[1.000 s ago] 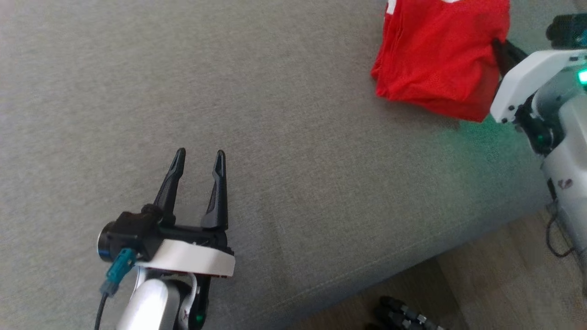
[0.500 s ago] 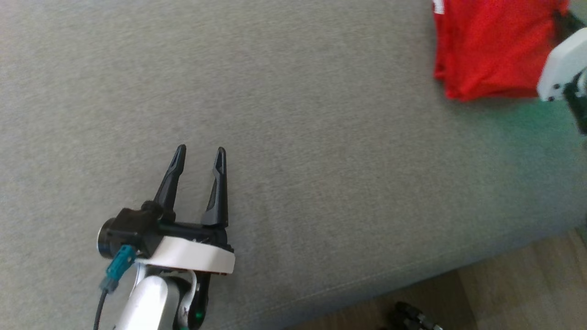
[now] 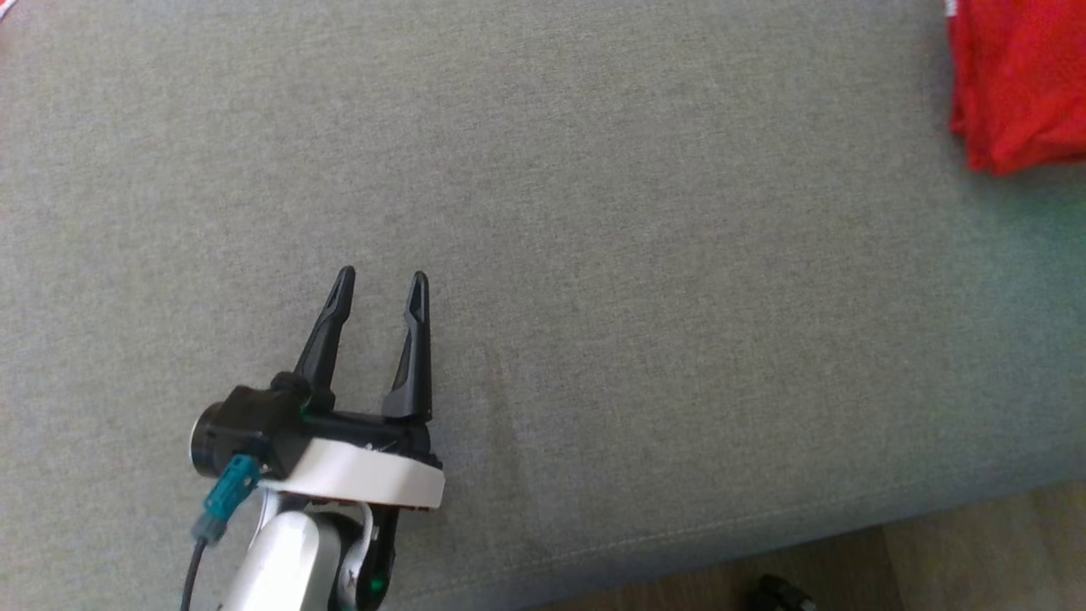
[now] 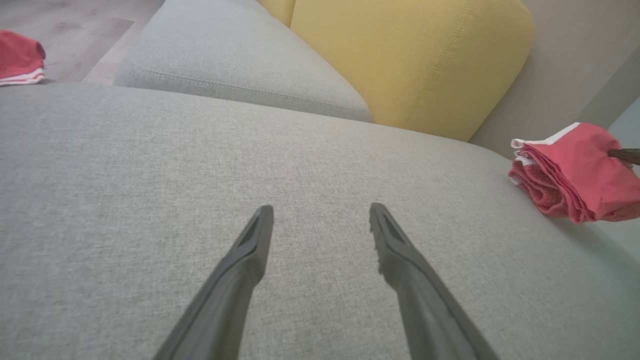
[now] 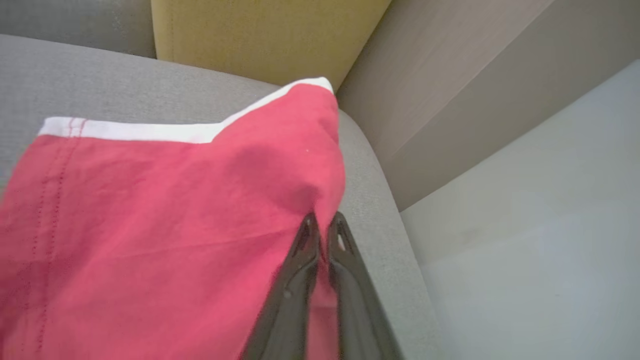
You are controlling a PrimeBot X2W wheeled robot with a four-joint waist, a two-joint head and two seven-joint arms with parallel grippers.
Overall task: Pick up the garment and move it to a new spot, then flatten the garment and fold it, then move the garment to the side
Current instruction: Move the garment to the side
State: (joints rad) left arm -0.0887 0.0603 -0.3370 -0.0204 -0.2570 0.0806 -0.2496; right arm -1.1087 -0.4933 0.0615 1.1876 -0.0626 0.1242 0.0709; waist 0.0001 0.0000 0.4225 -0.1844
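The garment [image 3: 1018,76] is a folded red bundle with white trim, at the top right edge of the head view on the grey sofa seat [image 3: 645,255]. My right gripper [image 5: 325,216] is shut on the garment's [image 5: 150,225] red edge, which bunches at its tips. In the left wrist view the garment [image 4: 570,175] lies at the seat's far right end, with a dark fingertip [image 4: 625,155] at its side. My left gripper [image 3: 382,274] hovers open over bare grey fabric at the lower left, far from the garment, with nothing between its fingers [image 4: 321,207].
A yellow back cushion [image 4: 400,60] and a grey cushion [image 4: 225,60] stand behind the seat. Another red and white cloth [image 4: 17,57] lies at the far left. Wooden floor [image 3: 976,560] runs along the seat's front edge, and a pale wall [image 5: 525,225] is right of the sofa.
The head view has swung left, so the garment has slid to the right edge of the picture and my right arm has gone out of it. My left gripper stays open.
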